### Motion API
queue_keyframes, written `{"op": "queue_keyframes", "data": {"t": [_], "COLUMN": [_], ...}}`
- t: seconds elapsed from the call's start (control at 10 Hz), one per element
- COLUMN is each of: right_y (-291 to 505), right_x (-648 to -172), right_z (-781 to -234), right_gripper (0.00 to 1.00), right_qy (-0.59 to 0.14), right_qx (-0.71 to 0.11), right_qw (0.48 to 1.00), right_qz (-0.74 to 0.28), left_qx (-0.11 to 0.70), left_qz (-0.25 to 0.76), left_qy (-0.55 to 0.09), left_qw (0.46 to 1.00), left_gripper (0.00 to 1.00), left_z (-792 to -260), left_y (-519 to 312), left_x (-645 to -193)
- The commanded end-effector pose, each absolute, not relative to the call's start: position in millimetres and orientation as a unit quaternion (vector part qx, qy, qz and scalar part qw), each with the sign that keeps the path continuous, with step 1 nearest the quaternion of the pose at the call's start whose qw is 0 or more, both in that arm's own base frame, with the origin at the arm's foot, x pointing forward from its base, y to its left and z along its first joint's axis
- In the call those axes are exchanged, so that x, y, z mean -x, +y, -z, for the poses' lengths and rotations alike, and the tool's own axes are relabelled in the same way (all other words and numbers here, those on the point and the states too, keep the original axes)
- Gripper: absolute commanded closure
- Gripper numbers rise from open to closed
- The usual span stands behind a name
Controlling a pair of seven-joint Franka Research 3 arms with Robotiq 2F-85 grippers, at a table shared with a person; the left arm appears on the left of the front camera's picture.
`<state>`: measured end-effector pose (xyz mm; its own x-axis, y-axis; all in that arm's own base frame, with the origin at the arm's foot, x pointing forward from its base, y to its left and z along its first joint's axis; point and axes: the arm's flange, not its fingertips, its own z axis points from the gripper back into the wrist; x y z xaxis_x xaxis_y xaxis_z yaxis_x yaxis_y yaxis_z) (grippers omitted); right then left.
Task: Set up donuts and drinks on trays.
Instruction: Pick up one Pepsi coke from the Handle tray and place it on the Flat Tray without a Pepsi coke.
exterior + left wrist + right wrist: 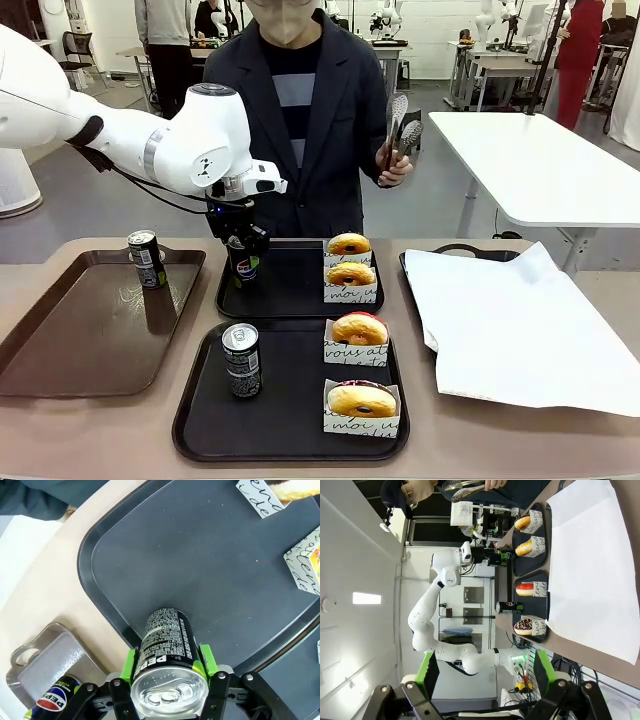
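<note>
Left gripper (170, 672) astride Pepsi can (167, 652) on far black tray (210, 570), pads beside can; grip unclear.

A: Slim black Pepsi can (243, 266) on the far matte black square tray (290, 300): top masked by the left gripper (243, 262). Pad contact unclear.

B: Fine print on the near grey-black can (241, 360) is too small to read. The glossy brown tray (90, 320) is cut off at the left edge.
</note>
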<state>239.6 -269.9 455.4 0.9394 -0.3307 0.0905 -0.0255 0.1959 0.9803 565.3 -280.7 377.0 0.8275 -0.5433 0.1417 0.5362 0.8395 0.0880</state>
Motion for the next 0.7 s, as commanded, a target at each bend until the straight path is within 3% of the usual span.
{"op": "queue_keyframes", "data": {"t": [0.0,0.6], "right_y": [-270.1,-270.1], "right_x": [-239.9,-239.9], "right_z": [-456.2,-456.2], "right_gripper": [0.00,0.00], "right_qy": [-0.144,-0.144], "right_qx": [-0.631,-0.631], "right_qw": [0.757,0.757], "right_qz": [0.096,0.096], "left_qx": [-0.010,-0.025], "left_qz": [0.277,0.295], "left_qy": [-0.073,-0.090], "left_qw": [0.958,0.951], "left_gripper": [0.00,0.00], "left_z": [-365.5,-396.2], "left_y": [-288.2,-284.2], "left_x": [-566.7,-549.2]}}
